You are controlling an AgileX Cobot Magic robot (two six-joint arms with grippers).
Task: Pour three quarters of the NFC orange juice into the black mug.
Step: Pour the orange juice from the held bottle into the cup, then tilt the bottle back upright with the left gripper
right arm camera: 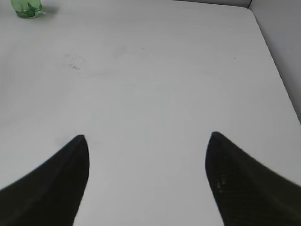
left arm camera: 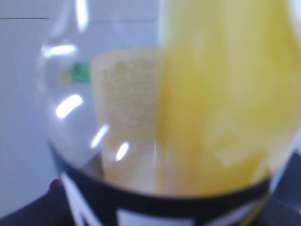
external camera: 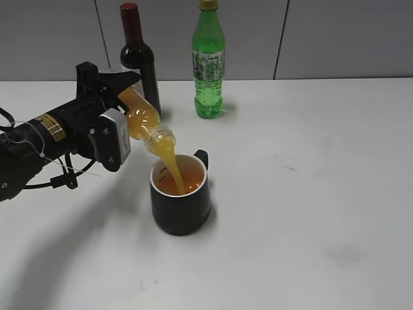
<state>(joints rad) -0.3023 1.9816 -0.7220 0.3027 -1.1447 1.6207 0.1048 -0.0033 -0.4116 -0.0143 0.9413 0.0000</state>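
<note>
Left tool (external camera: 122, 97): clamped round the body of the NFC orange juice (external camera: 143, 119), holding it clear of the desk (external camera: 310, 194) and tipped neck-down.

Bottle axis: runs from the tool down and to the right in the exterior view, mouth lowest, base highest and back by the tool.

Bottle close-up: in the left wrist view the NFC orange juice (left arm camera: 221, 103) fills the frame, blurred, liquid banked to one side with clear plastic beside it, so it is part emptied.

Pour: an orange stream falls from the mouth into the black mug (external camera: 181, 194), which stands on the desk just below and ahead of the tool; juice shows well up inside it.

Key relation: mouth over the near-left part of the rim; I judge the margin there small, so tilting back should pivot about the mouth.

Right tool (right arm camera: 146, 155): jaws spread wide, holding nothing, over bare desk well away from the mug; the left arm is the nearer.

Room: wine bottle (external camera: 137, 58) close behind the tool, green soda bottle (external camera: 208, 61) further right; desk open to the right.
</note>
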